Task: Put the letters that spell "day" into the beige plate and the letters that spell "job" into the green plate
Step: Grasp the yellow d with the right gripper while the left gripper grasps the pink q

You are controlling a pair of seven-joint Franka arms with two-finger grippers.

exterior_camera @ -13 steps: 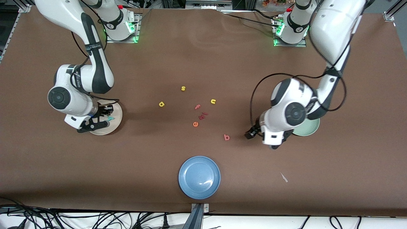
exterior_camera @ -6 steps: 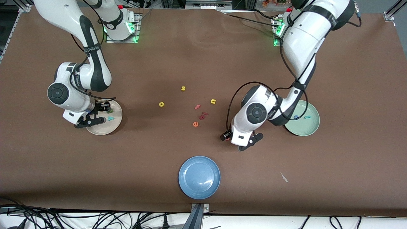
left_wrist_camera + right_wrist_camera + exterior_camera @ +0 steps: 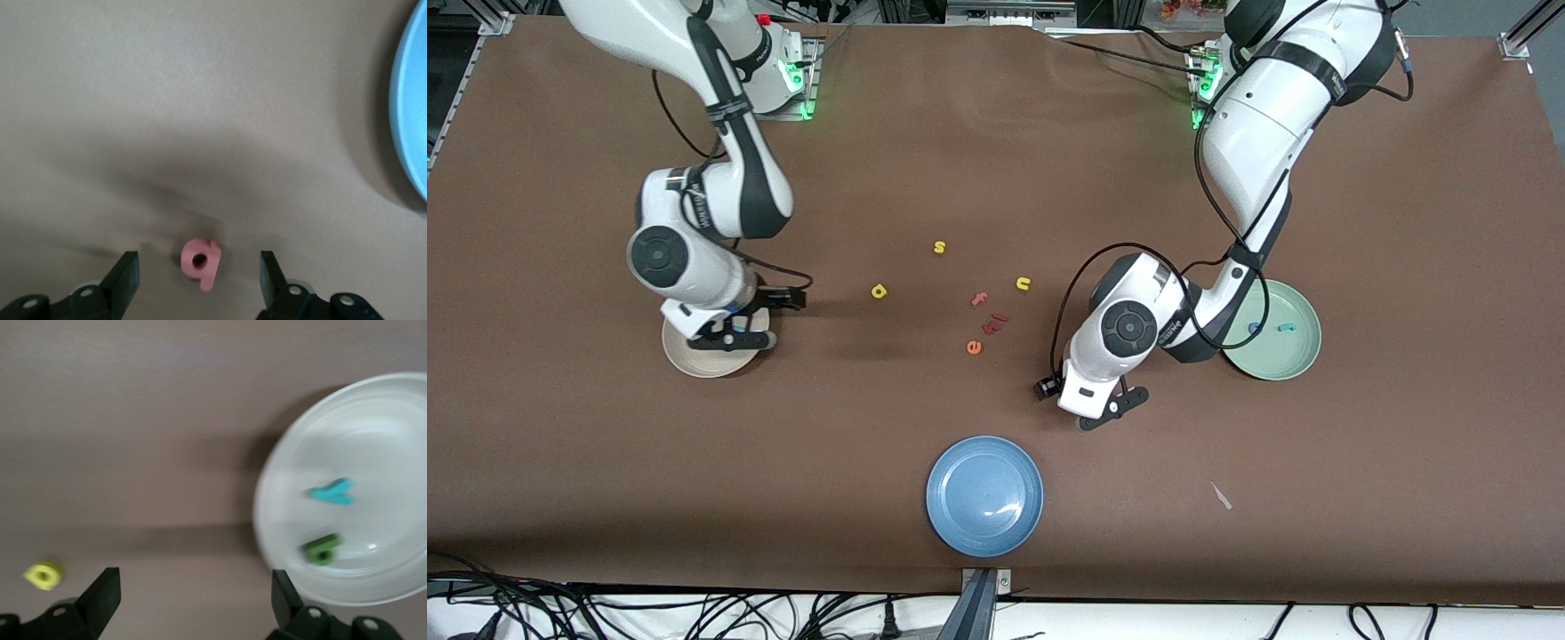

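front view: the brown bench (image 3: 996, 160) carries three plates. the beige plate (image 3: 694, 358) sits toward the right arm's end, partly covered by the right arm's wrist, and the right gripper (image 3: 769, 307) hangs over the plate's rim on the side toward the middle of the bench. the green plate (image 3: 1285, 351) sits toward the left arm's end with a blue "o" (image 3: 1255, 329) and a teal "j" (image 3: 1286, 327) lying in it. a blue plate (image 3: 984, 495) lies nearest the camera. the left arm's wrist hangs low over the bench between the blue plate and the green plate, its gripper in view. loose letters lie mid-bench: a yellow "d" (image 3: 879, 291), a yellow "s" (image 3: 939, 247), a yellow "u" (image 3: 1023, 284), a pink "f" (image 3: 979, 300) and an orange "e" (image 3: 974, 348). a scrap of paper (image 3: 1221, 496) lies nearer the camera toward the left arm's end.

left wrist view: the left gripper (image 3: 199, 275) is spread wide, its fingers (image 3: 127, 270) standing either side of the pinkish-red "b" (image 3: 202, 260) and apart from it. the letter lies flat on the bench. the blue plate's rim shows at the edge.

right wrist view: the right gripper (image 3: 193, 590) is spread wide and holds nothing. the teal "y" (image 3: 333, 492) and the green "a" (image 3: 321, 549) lie in the beige plate, close together. the yellow "d" lies on the bench, well apart from the plate.
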